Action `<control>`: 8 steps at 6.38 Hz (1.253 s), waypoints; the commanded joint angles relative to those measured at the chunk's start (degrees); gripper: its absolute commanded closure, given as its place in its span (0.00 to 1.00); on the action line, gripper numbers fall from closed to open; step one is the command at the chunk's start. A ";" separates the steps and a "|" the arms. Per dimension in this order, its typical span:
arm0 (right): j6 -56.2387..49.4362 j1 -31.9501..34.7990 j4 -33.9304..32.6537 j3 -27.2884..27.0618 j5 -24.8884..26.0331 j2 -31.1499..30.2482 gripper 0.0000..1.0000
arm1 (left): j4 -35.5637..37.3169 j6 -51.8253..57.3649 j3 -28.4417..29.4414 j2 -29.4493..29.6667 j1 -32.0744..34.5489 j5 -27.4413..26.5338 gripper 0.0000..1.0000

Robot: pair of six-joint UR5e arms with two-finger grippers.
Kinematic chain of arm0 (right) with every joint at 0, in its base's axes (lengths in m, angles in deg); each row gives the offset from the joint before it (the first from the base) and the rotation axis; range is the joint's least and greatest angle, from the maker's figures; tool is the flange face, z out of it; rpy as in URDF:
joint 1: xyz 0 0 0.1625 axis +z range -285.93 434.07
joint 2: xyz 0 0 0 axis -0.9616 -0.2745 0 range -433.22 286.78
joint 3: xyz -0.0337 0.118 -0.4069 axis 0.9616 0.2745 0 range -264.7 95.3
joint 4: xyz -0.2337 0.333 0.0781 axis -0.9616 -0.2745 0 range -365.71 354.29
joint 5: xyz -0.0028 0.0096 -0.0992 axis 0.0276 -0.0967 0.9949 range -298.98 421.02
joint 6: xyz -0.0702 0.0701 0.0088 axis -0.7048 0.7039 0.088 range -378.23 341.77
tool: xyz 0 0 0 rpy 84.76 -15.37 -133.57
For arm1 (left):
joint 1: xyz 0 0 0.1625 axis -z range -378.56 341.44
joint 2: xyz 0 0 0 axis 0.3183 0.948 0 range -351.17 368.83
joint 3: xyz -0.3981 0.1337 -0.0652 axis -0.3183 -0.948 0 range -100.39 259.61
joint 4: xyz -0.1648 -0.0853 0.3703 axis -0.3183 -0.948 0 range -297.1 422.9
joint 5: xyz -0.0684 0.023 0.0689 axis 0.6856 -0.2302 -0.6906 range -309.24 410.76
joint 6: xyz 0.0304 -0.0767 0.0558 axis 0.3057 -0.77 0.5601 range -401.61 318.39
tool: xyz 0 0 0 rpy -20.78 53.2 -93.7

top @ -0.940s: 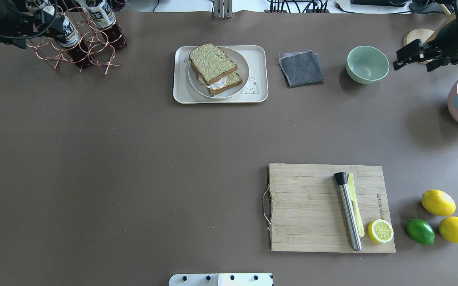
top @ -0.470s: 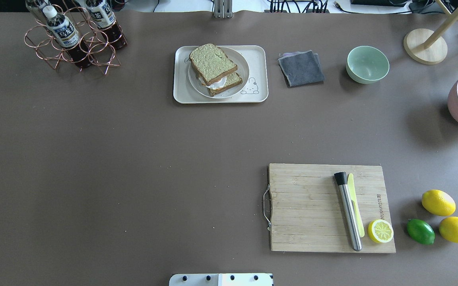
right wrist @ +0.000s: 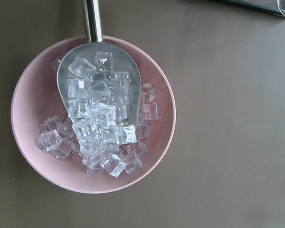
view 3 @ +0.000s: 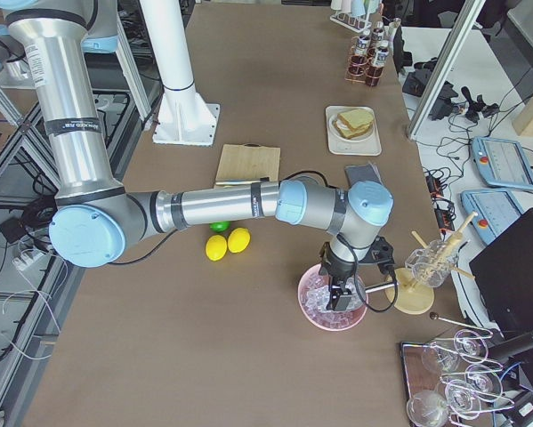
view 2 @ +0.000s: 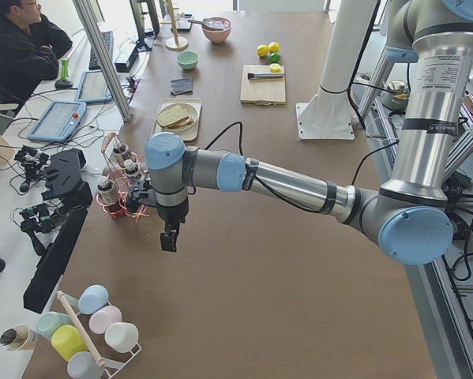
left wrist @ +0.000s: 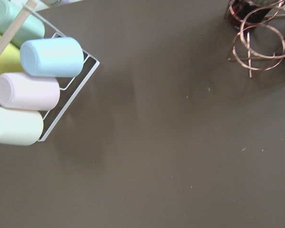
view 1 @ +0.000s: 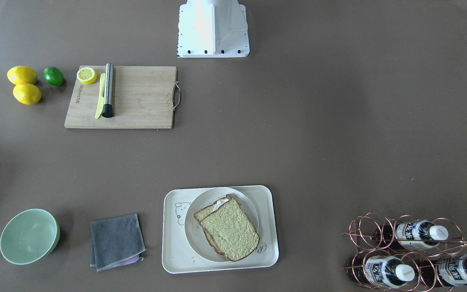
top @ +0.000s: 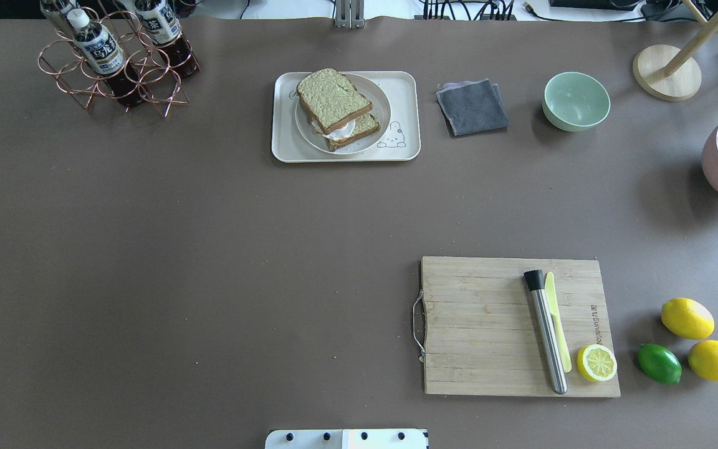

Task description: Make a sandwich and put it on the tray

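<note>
The sandwich (top: 334, 103) is stacked on a round white plate (top: 379, 121): two speckled bread slices with white egg showing between them. The plate rests on the cream tray (top: 284, 148) at the table's far middle. The front view shows the sandwich (view 1: 229, 228) and the tray (view 1: 172, 259) as well. Neither gripper shows in the overhead or front view. In the left side view my left gripper (view 2: 169, 238) hangs over bare table near the bottle rack. In the right side view my right gripper (view 3: 341, 297) hovers above the pink ice bowl (view 3: 318, 313). I cannot tell whether either is open.
A copper bottle rack (top: 116, 56), grey cloth (top: 472, 107) and green bowl (top: 576, 101) line the far side. The cutting board (top: 483, 324) carries a muddler, knife and lemon half. Lemons and a lime (top: 659, 363) lie beside it. Pastel cups (left wrist: 52, 57) sit in a wire rack.
Both arms showed at the overhead view's top corners 0.9 s ago and have left that view. Sandwich, plate and tray have not moved.
</note>
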 commanded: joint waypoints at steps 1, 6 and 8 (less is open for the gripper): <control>-0.33 3.72 1.19 -1.17 -1.45 -5.89 0.00 | -3.38 0.34 0.21 -6.96 0.42 5.29 0.02; 0.63 5.67 5.60 -2.85 -5.32 -9.36 0.00 | -7.54 0.33 1.79 -8.76 0.42 5.58 0.02; 3.00 5.67 5.86 -3.11 -7.25 -9.09 0.00 | -7.54 0.16 1.79 -8.41 0.42 5.58 0.02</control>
